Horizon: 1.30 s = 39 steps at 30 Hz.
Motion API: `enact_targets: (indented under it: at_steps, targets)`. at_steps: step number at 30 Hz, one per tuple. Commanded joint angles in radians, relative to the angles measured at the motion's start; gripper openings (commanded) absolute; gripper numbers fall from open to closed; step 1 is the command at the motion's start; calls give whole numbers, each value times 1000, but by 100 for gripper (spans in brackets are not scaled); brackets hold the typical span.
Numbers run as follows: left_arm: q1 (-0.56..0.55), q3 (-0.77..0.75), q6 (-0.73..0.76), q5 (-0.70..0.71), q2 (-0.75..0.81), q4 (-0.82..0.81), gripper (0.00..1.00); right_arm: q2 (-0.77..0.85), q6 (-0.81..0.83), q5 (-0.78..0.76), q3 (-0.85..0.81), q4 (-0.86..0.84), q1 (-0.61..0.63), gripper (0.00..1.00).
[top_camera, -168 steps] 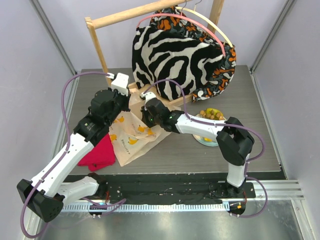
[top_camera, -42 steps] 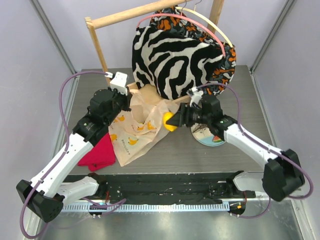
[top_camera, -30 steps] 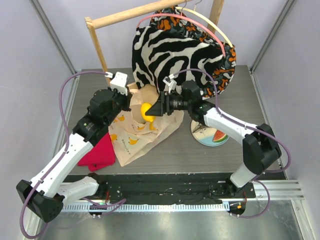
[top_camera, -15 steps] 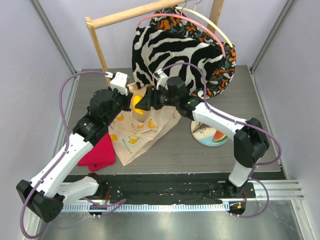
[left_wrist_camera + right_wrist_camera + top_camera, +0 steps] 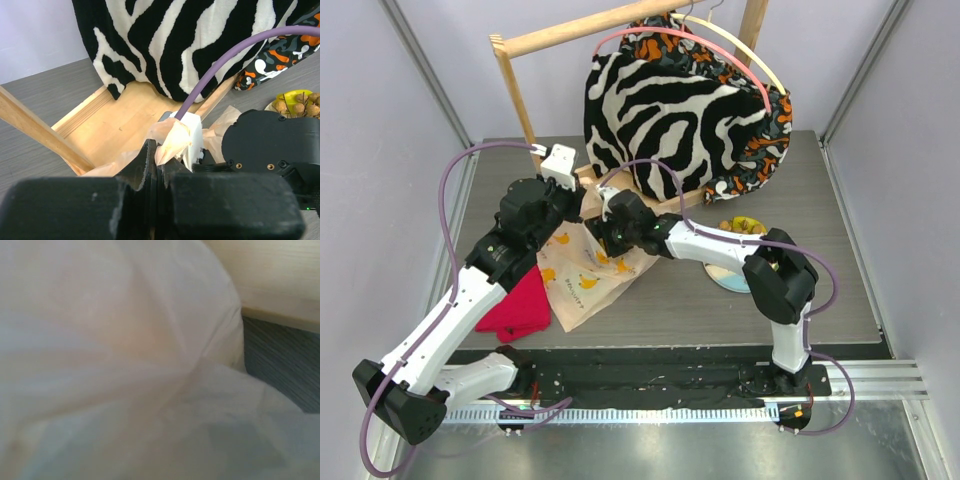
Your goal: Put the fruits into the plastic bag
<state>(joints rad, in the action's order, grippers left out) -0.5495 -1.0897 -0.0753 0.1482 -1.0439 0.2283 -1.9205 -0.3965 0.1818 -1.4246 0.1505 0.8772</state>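
Note:
The plastic bag [image 5: 582,280] lies on the table, cream with small banana prints. My left gripper [image 5: 572,205] is shut on a gathered piece of its upper edge [image 5: 175,142] and holds the mouth up. My right gripper [image 5: 608,236] reaches into that mouth, and its fingertips are buried in the plastic. The right wrist view shows mostly bag film [image 5: 125,365], with neither fingers nor fruit visible. The lemon is hidden. Other fruits, bananas and brownish grapes [image 5: 745,228], sit on the plate [image 5: 728,283] to the right, also seen as grapes [image 5: 296,107] in the left wrist view.
A wooden rack [image 5: 520,95] stands behind the bag, with a zebra-striped garment [image 5: 670,120] hanging from it. Its base board [image 5: 125,120] lies just beyond the bag mouth. A red cloth [image 5: 520,305] lies left of the bag, under my left arm.
My right gripper has carried the yellow lemon left from above the plate to the bag mouth and pushed down into it. The lemon no longer shows. The left arm has not moved.

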Motion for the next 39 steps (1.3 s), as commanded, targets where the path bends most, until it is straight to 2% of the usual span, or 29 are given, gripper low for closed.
enact_targets:
  at_steps: [1,3,4,5,6,7,9,10,16,22,31,39]
  targets:
    - [0,2,-9,-2,18,-43,0,6,21,-68,-7,9,6,23]
    - [0,2,-9,-1,16,-43,0,8,25,-79,-8,9,6,31]
    - [2,2,-9,-2,16,-43,0,8,27,-82,-8,9,6,43]
    - [0,2,-9,-2,15,-43,0,8,30,-81,-10,8,8,49]
    - [2,2,-9,-2,16,-43,0,11,36,-81,-10,4,8,60]
    - [2,2,-9,-1,15,-41,0,11,38,-82,-10,3,6,64]
    - [2,1,-9,-1,16,-41,0,15,38,-84,-7,3,8,83]
    - [0,2,-8,-2,16,-41,0,17,41,-84,-7,1,6,85]
    - [2,2,-7,-2,16,-41,0,54,36,-81,23,-34,8,88]
    - [2,2,-7,2,19,-41,0,139,22,-88,91,-129,6,86]
    - [2,2,-11,2,21,-41,0,458,1,-160,426,-468,6,82]
    - [2,4,-11,4,25,-44,0,653,-64,-502,576,-485,-6,75]
